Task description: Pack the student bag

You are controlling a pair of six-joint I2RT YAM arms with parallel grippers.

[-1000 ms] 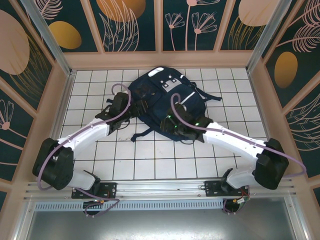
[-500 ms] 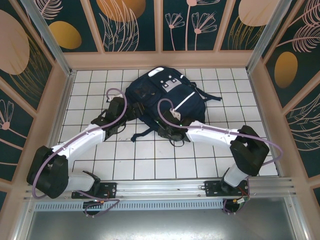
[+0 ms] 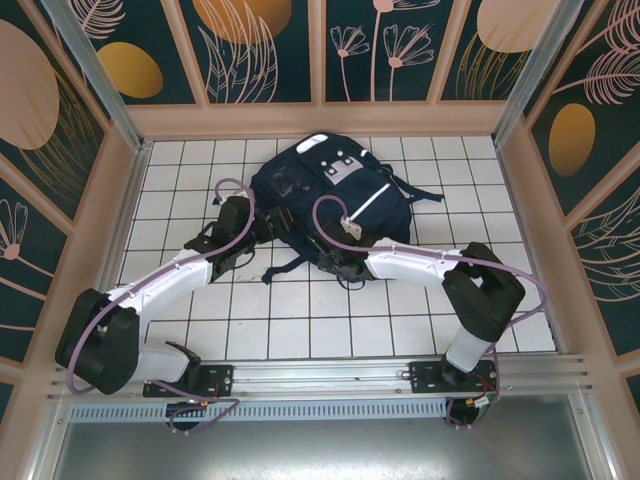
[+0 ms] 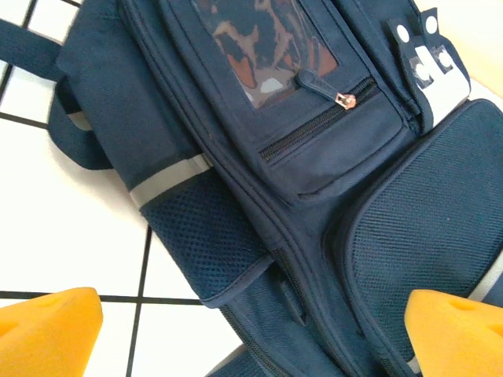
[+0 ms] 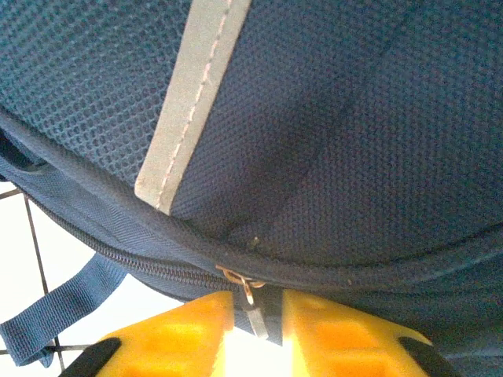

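The student bag [image 3: 335, 190], navy with white stripes and grey patches, lies flat at the back middle of the tiled table. My left gripper [image 3: 262, 226] is at its left side. In the left wrist view this gripper [image 4: 251, 323] is open, its yellow fingertips [image 4: 47, 330] wide apart over the bag [image 4: 314, 157] with its mesh side pocket and main zip. My right gripper [image 3: 328, 250] is at the bag's near edge. In the right wrist view this gripper [image 5: 258, 323] is nearly shut around the metal zipper pull [image 5: 266, 308] under a grey stripe [image 5: 189, 102].
A loose navy strap [image 3: 288, 266] trails onto the white tiles [image 3: 300, 320] in front of the bag, and another strap [image 3: 425, 193] sticks out on its right. Pink-framed walls [image 3: 120, 200] close in the table on three sides. A metal rail [image 3: 320, 375] runs along the near edge.
My right gripper slid left along the bag's near edge and narrowed around the zipper pull, its elbow folding toward the table's middle. The left gripper opened a little wider beside the bag.
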